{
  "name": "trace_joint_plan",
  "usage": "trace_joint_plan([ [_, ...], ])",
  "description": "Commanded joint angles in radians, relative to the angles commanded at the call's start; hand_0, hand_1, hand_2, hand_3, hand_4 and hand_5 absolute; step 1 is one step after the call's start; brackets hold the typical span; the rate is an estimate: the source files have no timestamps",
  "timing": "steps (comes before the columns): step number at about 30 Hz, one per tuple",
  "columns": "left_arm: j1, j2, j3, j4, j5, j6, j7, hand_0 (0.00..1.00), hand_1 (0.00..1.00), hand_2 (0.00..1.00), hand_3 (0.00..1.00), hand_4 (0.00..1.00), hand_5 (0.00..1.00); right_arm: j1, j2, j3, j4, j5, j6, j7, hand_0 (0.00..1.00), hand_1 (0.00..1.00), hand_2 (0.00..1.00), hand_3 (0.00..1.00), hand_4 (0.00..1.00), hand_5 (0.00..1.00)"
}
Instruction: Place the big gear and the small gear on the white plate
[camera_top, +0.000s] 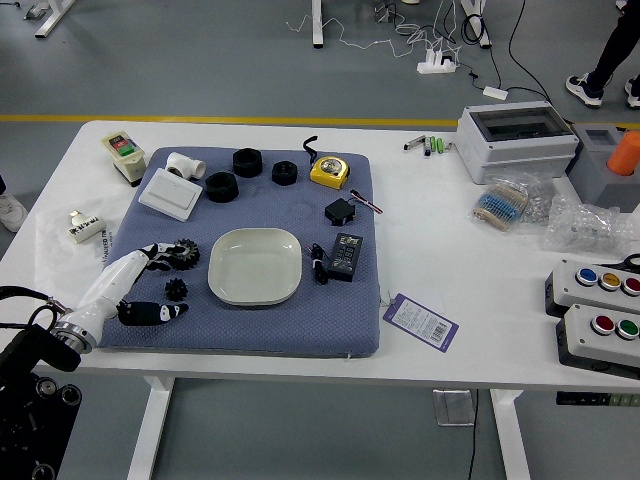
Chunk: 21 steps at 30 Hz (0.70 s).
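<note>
My left hand (176, 280) reaches in from the left over the blue mat, its upper fingers and its thumb spread apart. The small gear (176, 290), black and toothed, lies between them with a gap visible around it. The big gear (187, 254), also black, is at the tips of the upper fingers, which partly cover its left side; contact cannot be told. Just right of both gears sits the white plate (255, 290), with nothing on it. My right hand is out of view.
Around the plate on the mat (300, 335) are a black charger (345, 257), a yellow tape measure (329, 171), black rings (222, 186) and a white box (171, 194). A purple tag (421, 321) lies right of the mat. A person's legs (617, 45) show at top right.
</note>
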Motion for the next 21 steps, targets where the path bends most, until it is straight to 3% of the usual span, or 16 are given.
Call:
trace_joint_plan([
  [2,-0.001,0.000,0.000,0.001,0.000,0.000,0.000,0.666,0.663,0.713,0.792,0.898,0.069,0.000,0.000,0.000,0.000,0.000,0.000,0.000,0.695,0.715,0.750,0.574,0.798,0.681],
  [3,-0.001,0.000,0.000,0.001,0.000,0.000,0.000,0.588,0.584,0.610,0.673,0.850,0.069,0.000,0.000,0.000,0.000,0.000,0.000,0.000,0.696,0.715,0.750,0.575,0.799,0.681],
  [8,-0.016,-0.005,0.002,0.036,0.000,0.030,0.004,0.588,0.584,0.610,0.673,0.850,0.069,0.002,-0.001,-0.002,0.000,0.002,-0.001,0.001,0.696,0.715,0.750,0.575,0.799,0.681],
  [9,-0.017,-0.005,0.002,0.038,0.000,0.033,0.005,0.462,0.481,0.528,0.532,0.618,0.062,0.002,-0.001,-0.001,0.000,0.002,-0.001,0.001,0.695,0.715,0.750,0.574,0.799,0.681],
  [14,-0.030,0.000,-0.001,0.048,0.000,0.029,0.033,0.462,0.481,0.528,0.532,0.618,0.062,0.003,-0.002,-0.001,0.001,0.003,-0.001,0.002,0.695,0.715,0.750,0.574,0.799,0.681],
  [15,-0.031,0.001,-0.001,0.048,0.000,0.026,0.039,0.390,0.432,0.493,0.497,0.489,0.002,0.003,-0.002,-0.001,0.001,0.003,-0.001,0.001,0.695,0.715,0.750,0.574,0.799,0.683],
  [20,-0.039,0.010,-0.007,0.050,0.000,-0.009,0.079,0.390,0.432,0.493,0.497,0.489,0.002,0.001,-0.001,-0.002,0.001,0.003,0.000,0.001,0.695,0.715,0.750,0.574,0.799,0.683],
  [21,-0.039,0.012,-0.009,0.051,0.000,-0.017,0.087,0.339,0.412,0.474,0.498,0.425,0.002,0.001,-0.001,-0.002,0.001,0.003,0.000,0.001,0.695,0.715,0.750,0.574,0.799,0.684],
])
